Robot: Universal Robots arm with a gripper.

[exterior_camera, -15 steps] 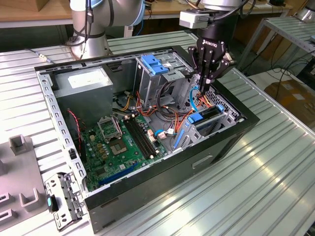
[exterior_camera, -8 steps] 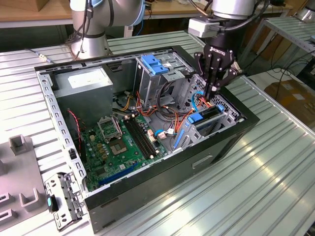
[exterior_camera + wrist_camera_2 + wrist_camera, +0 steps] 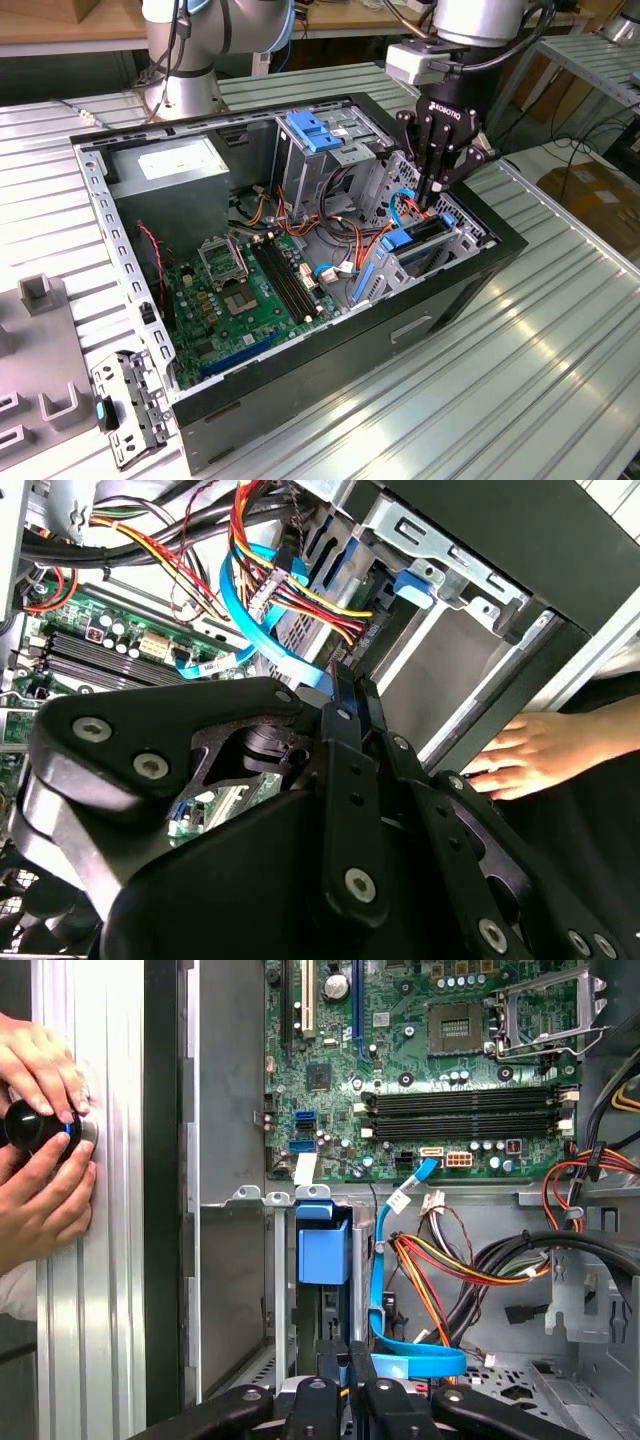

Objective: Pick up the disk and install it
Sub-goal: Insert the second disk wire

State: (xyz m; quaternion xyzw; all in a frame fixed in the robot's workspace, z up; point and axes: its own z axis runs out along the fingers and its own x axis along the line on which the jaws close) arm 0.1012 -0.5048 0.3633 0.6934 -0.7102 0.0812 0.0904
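The disk (image 3: 421,238) stands on edge in the lower drive bay at the front corner of the open computer case (image 3: 460,290), a dark slab between blue side rails. In the first wrist view its blue rail end (image 3: 324,1250) shows in the bay slot. My gripper (image 3: 432,193) hangs straight above the disk's rear end, just over it among the blue and orange cables. Its fingers are pressed together, seen in both wrist views (image 3: 346,695) (image 3: 346,1392), and nothing shows between them.
A blue bracket (image 3: 314,131) lies on the upper drive cage, beside the grey power supply (image 3: 166,170) and motherboard (image 3: 250,290). A blue data cable (image 3: 385,1290) and coloured wires crowd the bay. A person's hands (image 3: 40,1160) (image 3: 540,755) rest outside the case. Grey fixtures (image 3: 40,340) sit on the exterior view's left.
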